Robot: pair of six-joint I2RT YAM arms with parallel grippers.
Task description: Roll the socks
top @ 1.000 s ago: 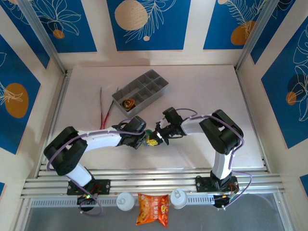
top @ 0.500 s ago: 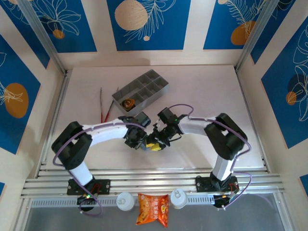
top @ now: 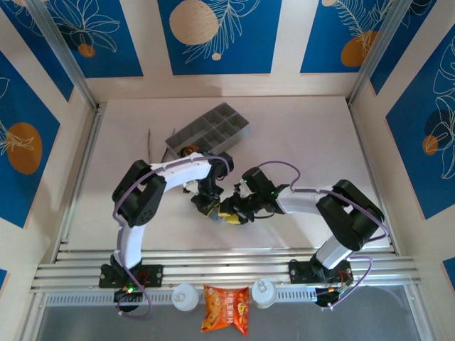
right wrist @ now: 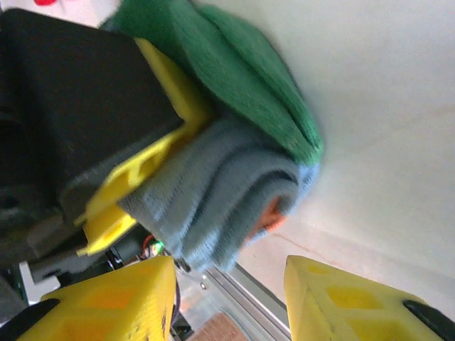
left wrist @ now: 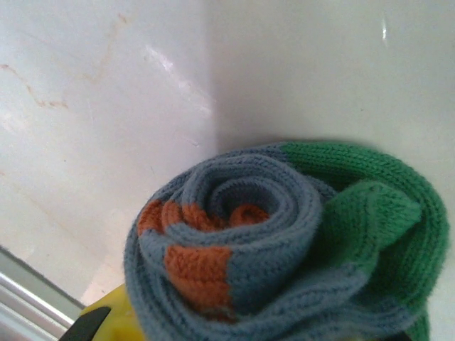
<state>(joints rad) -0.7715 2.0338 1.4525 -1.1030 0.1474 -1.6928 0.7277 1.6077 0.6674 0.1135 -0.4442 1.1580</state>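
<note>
My left tool and my right tool meet nose to nose over the middle of the bench, a little in front of the grey tray.

The grey-blue sock sits in my left tool as a tight roll. From my left wrist I see its end face: grey-blue coils wound in a spiral, orange patches in the inner turns, and the green toe folded over the right side of the roll. One yellow finger of that tool shows at the lower left, against the roll. From my right wrist I see a yellow finger of the left tool pressed flat on the knit, with the green toe bulging past it, so my left tool is clenched on the roll. The roll hangs low over the bench; whether it touches the surface I cannot tell.

My right tool is released. Its two yellow fingers stand well apart, with nothing between them. They point at the roll, whose grey end is just beyond them.

In a near compartment of the tray, partly behind my left arm, lies a small brown and orange bundle that looks like the olive-brown sock; it is too small to make out more.

An orange snack bag lies at the near edge, between my two bases.
</note>
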